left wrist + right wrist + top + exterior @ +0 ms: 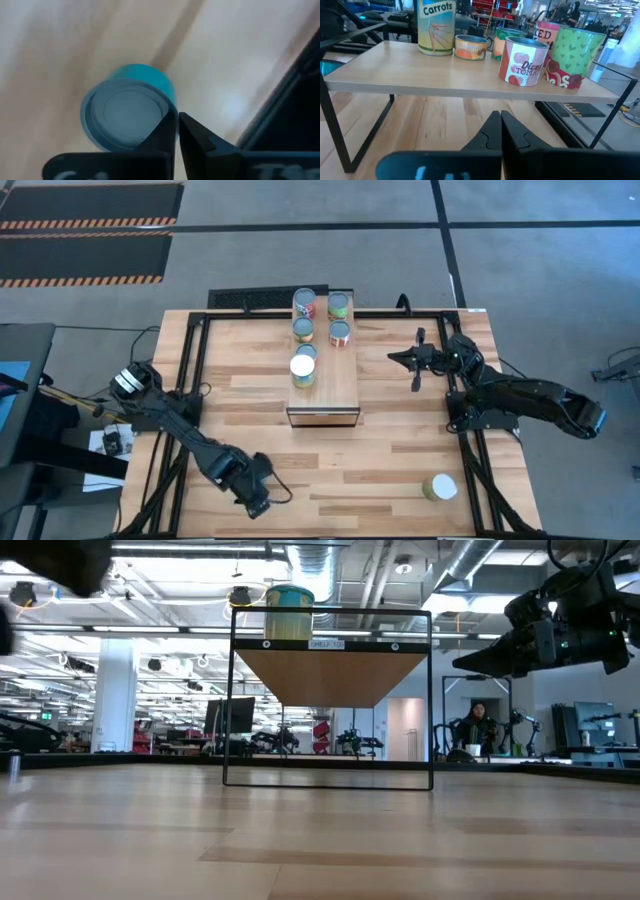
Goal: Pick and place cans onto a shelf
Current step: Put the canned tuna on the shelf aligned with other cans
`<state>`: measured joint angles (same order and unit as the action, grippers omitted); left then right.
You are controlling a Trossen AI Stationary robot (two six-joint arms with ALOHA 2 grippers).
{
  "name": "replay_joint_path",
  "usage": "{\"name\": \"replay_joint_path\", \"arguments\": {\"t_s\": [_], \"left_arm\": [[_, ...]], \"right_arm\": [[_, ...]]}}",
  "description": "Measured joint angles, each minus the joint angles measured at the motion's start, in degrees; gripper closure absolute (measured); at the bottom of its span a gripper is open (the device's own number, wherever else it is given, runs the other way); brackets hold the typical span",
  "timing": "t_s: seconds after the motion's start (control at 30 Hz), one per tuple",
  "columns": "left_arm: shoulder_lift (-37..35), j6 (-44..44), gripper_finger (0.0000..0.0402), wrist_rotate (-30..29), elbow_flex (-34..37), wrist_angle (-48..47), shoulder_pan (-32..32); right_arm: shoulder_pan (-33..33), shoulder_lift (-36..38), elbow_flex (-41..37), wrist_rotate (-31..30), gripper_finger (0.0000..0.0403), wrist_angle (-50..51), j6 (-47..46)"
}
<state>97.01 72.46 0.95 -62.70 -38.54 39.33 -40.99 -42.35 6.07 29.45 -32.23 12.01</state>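
Note:
The shelf [322, 385] stands mid-table on thin black legs [432, 700]. Several cans stand on its top: a white-topped one [303, 367] near the front and others behind it [338, 305]. The right wrist view shows a Carrots can [436, 27] and a Diced Tomato can [524, 61]. One white-topped can [438, 488] stands on the table at the front right. My right gripper [400, 358] is shut and empty, right of the shelf and pointing at it. My left gripper [258, 500] is shut near the front edge, over a teal can [127, 115]. My left gripper's shut fingertips [167, 127] show against the rim of the teal can's top [155, 107], coming from above. I cannot tell whether they touch it. The can stands upright on the table.
A black metal frame [190, 380] runs along the table's left, right and far sides. Bare wood lies between the shelf and the front edge. A person [478, 725] sits in the room beyond the table.

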Motion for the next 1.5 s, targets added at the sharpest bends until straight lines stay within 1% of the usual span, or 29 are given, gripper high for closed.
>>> {"name": "replay_joint_path", "arguments": {"t_s": [0.1,0.17,0.3,0.37,0.53,0.63,0.73,0.9,1.1,1.2,1.27,1.33,1.43,1.5], "left_arm": [[0.11,-9.52,0.04,-3.84,-0.15,0.92,-3.98],[0.09,-17.52,0.0401,-5.3,-0.28,2.11,-6.71],[1.9,-35.14,0.0401,-5.99,-0.2,6.19,-12.36],[2.97,-42.6,0.0401,-6.14,-0.2,10.7,-14.76],[5.29,-54.4,0.0401,-5.0,-0.22,18.3,-17.6],[5.4,-56.86,0.0401,-4.23,-0.2,19.11,-17.92],[5.4,-57.11,0.0401,-4.22,-0.22,19.42,-17.86],[5.4,-56.99,0.0401,-4.77,-0.39,23.14,-16.57],[5.4,-56.09,0.0401,-8.47,-0.46,31.83,-16.63],[5.4,-55.92,0.0401,-12.15,-0.48,34.3,-16.58],[5.4,-55.32,0.0401,-13.45,-0.48,35.8,-16.61],[5.4,-54.05,0.0401,-13.34,-0.48,36.72,-16.63],[5.4,-52.21,0.0401,-11.23,-0.48,36.54,-16.63],[5.39,-51.77,0.0401,-10.82,-0.48,36.58,-16.58]], "right_arm": [[0.0,0.0,0.0,0.01,0.0396,-0.03,0.0],[0.0,0.0,0.0,0.0,0.0396,-0.15,0.0],[0.15,0.0,0.0,0.02,0.0396,-0.41,-0.02],[0.32,0.0,0.0,0.0,0.0396,-0.41,-0.2],[2.19,0.0,0.0,-0.11,0.0397,-1.12,-0.26],[3.87,0.0,0.01,-0.26,0.0398,-2.22,-0.49],[5.87,0.0,0.0,-1.55,0.0397,-3.62,-0.65],[8.8,0.0,0.02,-2.71,0.0398,-6.1,-0.61],[12.11,0.0,0.02,-2.81,0.0398,-7.11,-1.12],[14.33,0.0,0.02,-4.5,0.0398,-7.1,-1.95],[15.96,0.0,0.02,-5.86,0.0397,-7.08,-2.1],[17.62,0.0,0.02,-7.14,0.0397,-7.08,-2.12],[19.85,0.0,0.02,-9.32,0.0398,-7.06,-2.1],[21.01,0.0,0.02,-10.73,0.0398,-7.06,-2.04]]}}
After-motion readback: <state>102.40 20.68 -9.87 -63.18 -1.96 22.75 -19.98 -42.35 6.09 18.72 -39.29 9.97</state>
